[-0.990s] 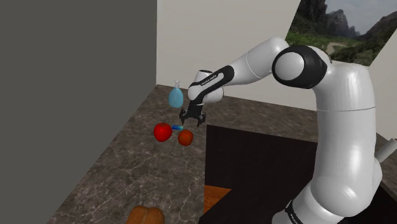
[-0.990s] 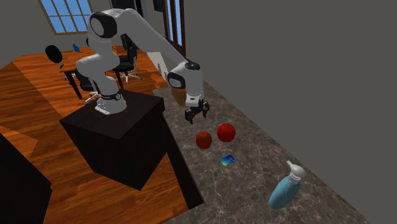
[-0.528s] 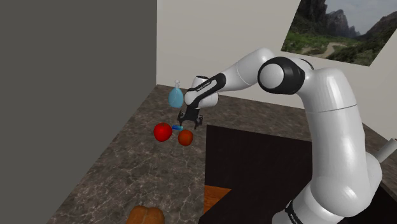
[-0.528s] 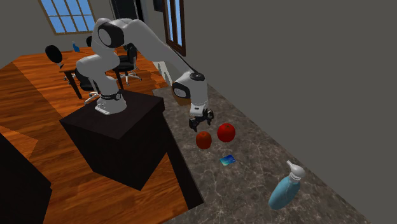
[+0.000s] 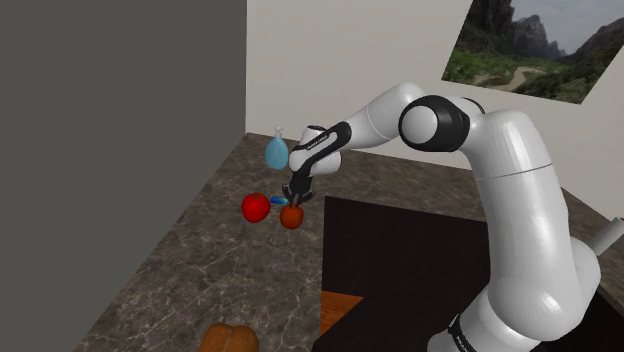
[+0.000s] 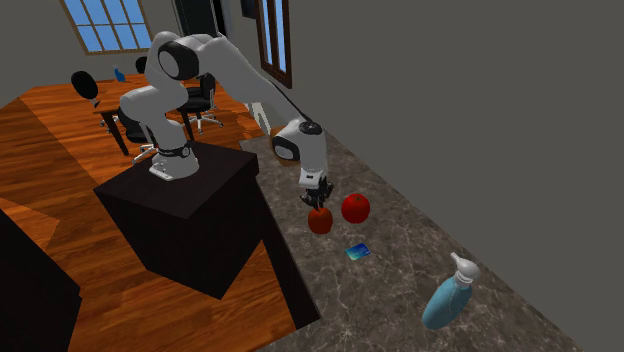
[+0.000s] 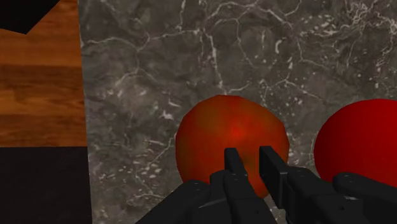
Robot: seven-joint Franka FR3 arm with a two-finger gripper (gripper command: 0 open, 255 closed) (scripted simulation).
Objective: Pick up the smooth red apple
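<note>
Gripper [image 7: 248, 154], fingers narrowly parted, directly over round orange-red apple [image 7: 207, 137]; stem hidden

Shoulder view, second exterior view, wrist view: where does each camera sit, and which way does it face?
Shoulder view: beside and behind the stand, looking down over the counter toward a grey wall; the white arm shows.
Second exterior view: high past the counter's far end, facing back toward the stand and wood floor; whole arm shows.
Wrist view: on the hand, looking down at the darker apple; gripper shows.
All share: darker apple, bright red apple.
</note>
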